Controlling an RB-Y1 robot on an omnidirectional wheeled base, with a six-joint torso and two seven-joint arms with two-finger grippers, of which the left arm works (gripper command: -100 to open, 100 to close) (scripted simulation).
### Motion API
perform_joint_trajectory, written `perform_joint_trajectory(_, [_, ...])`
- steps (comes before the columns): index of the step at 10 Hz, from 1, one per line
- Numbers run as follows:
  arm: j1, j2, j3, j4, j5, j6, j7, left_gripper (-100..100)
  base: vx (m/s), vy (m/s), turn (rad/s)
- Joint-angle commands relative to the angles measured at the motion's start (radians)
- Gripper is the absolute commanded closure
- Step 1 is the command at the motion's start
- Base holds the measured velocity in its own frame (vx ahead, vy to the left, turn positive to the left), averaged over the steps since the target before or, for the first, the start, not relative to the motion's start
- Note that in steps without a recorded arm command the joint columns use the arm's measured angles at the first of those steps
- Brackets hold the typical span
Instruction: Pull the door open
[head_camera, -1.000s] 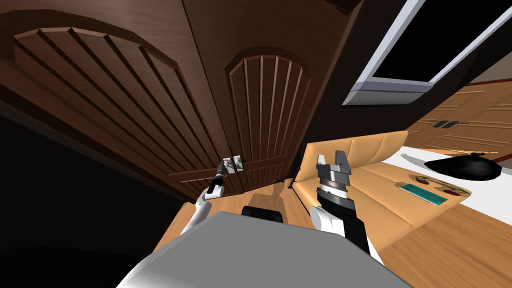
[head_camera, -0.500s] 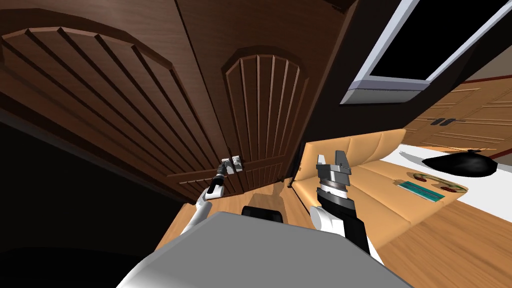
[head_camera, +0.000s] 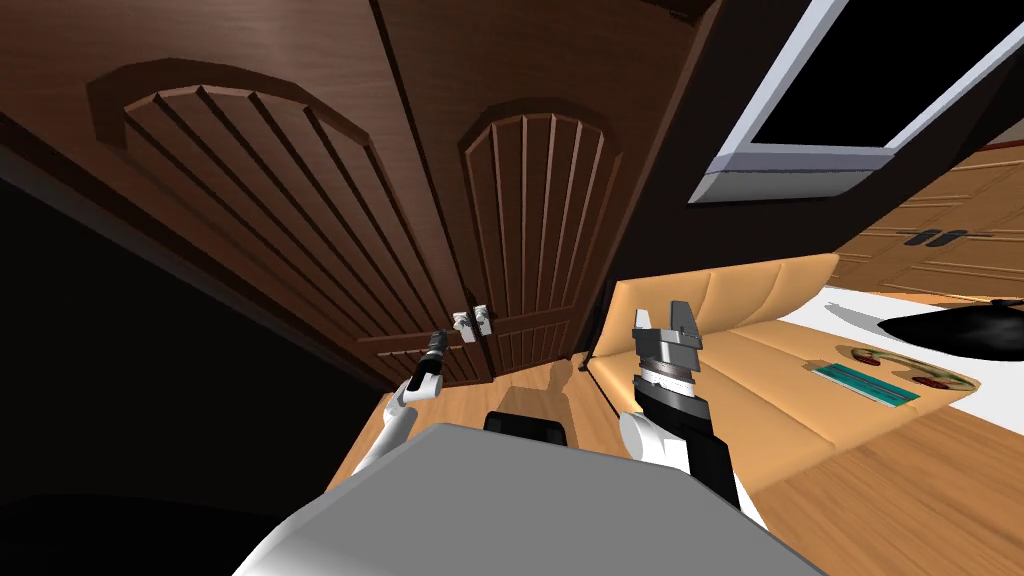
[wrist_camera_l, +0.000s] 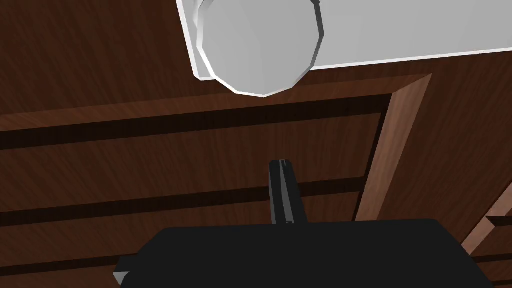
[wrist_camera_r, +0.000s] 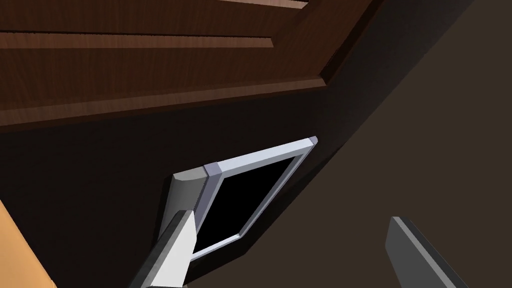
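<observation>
Door (head_camera: 300, 230): dark wood, rigid, likely heavy; pull it steadily.
Hold: round pale knob (wrist_camera_l: 257, 45); smooth, so it may slip.
Left gripper (wrist_camera_l: 281, 162): clenched empty, near the knob, apart.
Right gripper (head_camera: 668, 322): released, idle.

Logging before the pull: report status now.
Left gripper shut, empty, just short of the white door knob. Right gripper open, holding nothing. Nothing between gripper and knob.

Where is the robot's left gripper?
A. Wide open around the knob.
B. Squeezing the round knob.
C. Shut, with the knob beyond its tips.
C: the left gripper has its fingers pressed together, and the pale round knob sits apart from them on the brown door.
</observation>
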Motion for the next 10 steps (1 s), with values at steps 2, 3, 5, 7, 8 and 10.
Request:
perform_joint_trajectory(2, [0.015, 0.005, -0.01, -0.004, 0.001, -0.006, 0.01, -100, -0.189, 0.002, -0.003])
perform_joint_trajectory(3, [0.016, 0.003, -0.022, -0.014, 0.001, -0.006, 0.014, -100, -0.195, -0.096, -0.118])
perform_joint_trajectory(5, [0.016, -0.001, -0.048, -0.035, -0.001, -0.007, 0.022, -100, -0.188, -0.099, -0.071])
perform_joint_trajectory(7, [0.021, -0.001, -0.054, -0.047, 0.0, -0.004, 0.025, -100, -0.146, -0.068, -0.056])
perform_joint_trajectory(8, [0.035, 0.009, -0.027, -0.028, 0.003, -0.003, 0.022, -100, -0.01, 0.059, 0.2])
perform_joint_trajectory(10, [0.04, 0.015, -0.007, -0.014, 0.004, -0.003, 0.019, -100, 0.066, 0.141, 0.117])
